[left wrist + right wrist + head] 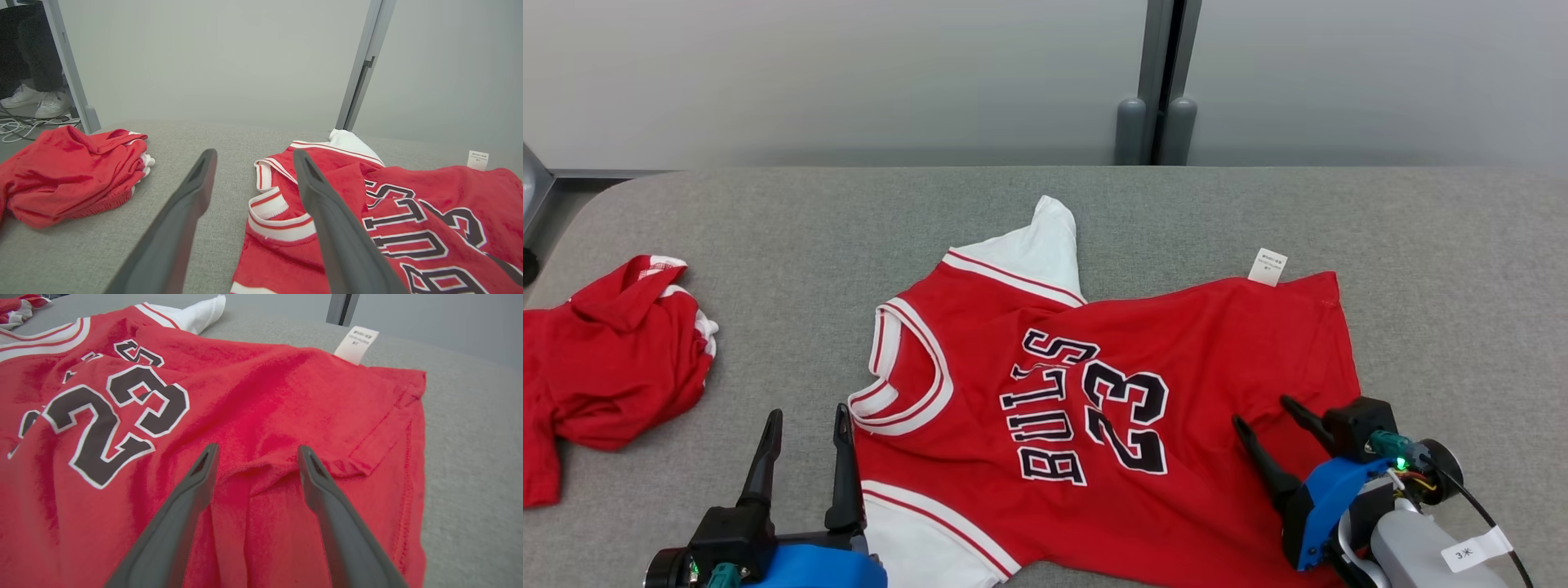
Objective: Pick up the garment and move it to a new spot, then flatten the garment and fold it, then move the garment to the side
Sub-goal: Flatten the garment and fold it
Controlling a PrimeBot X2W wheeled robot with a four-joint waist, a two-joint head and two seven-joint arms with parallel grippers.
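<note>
The garment [1094, 384] is a red jersey with white sleeves and "BULLS 23" lettering, spread on the grey table with its neckline to the left and hem to the right. A white label [1267, 266] sticks out at its far hem corner. My left gripper [805, 416] stands open at the lower left, just beside the neckline [278, 212], nothing between its fingers. My right gripper [1266, 412] is open over the jersey's hem end [286, 416], where a small raised fold of cloth lies near its fingertips [306, 455]. Whether they touch the cloth I cannot tell.
A second red garment [613, 367] lies crumpled at the table's left edge, also in the left wrist view [69, 171]. A grey wall with a post [1164, 82] runs behind the table [1462, 286]. A person's shoes [36, 102] stand on the floor at far left.
</note>
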